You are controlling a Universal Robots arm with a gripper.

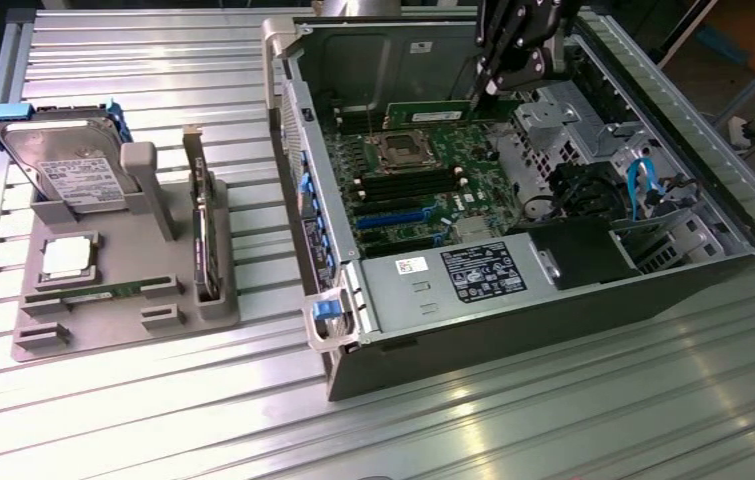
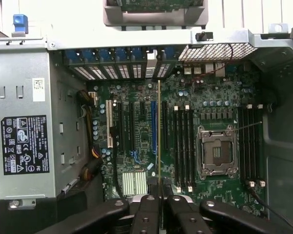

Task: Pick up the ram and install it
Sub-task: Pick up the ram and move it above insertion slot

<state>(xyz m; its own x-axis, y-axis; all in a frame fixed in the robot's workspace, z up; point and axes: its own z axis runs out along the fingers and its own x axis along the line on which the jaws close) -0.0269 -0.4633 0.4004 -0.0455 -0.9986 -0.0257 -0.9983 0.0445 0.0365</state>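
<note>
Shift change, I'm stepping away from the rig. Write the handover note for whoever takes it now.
Gripper: shut on the memory stick, holding it edge-on.
Stick: inside the open computer case, above the motherboard, not in any of the memory slots.
Done: the pickup.
Left: the stick is not yet seated in a slot.

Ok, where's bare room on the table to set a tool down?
The table is bare along the exterior view's bottom, bordering the case, and beyond the holder at top. Between them, a narrow strip. Inside the case is crowded: gripper holding the ram.
</note>
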